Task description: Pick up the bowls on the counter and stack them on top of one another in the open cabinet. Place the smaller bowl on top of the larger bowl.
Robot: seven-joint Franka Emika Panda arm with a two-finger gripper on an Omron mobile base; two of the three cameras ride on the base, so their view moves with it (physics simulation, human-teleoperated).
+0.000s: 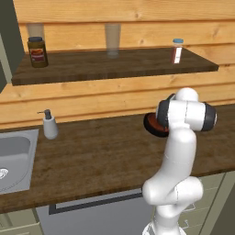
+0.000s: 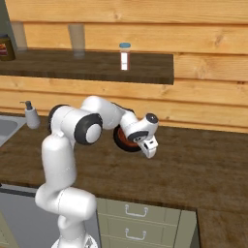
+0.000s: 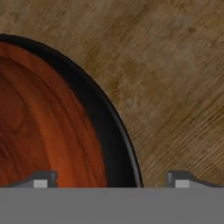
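Note:
A round bowl [image 1: 151,124] with a thick black rim and a glossy red-brown inside sits on the dark wood counter [image 1: 101,156], near the wall. I cannot tell whether it is one bowl or the two bowls nested. My gripper [image 2: 149,150] hangs low over the bowl's [image 2: 127,138] right edge, pointing down. In the hand view the gripper [image 3: 111,181] is open and astride the rim [image 3: 109,127]: one fingertip [image 3: 41,179] is over the red-brown inside, the other over bare counter [image 3: 175,87]. An olive-green cupboard side [image 1: 7,41] shows at the far left; its inside is out of view.
A steel sink [image 1: 13,156] lies at the counter's left end, with a soap dispenser [image 1: 49,125] beside it. The dark wall shelf [image 1: 114,66] above carries a jar [image 1: 37,52], a glass [image 1: 112,40] and a shaker [image 1: 177,50]. Drawers [image 2: 135,210] sit under the counter.

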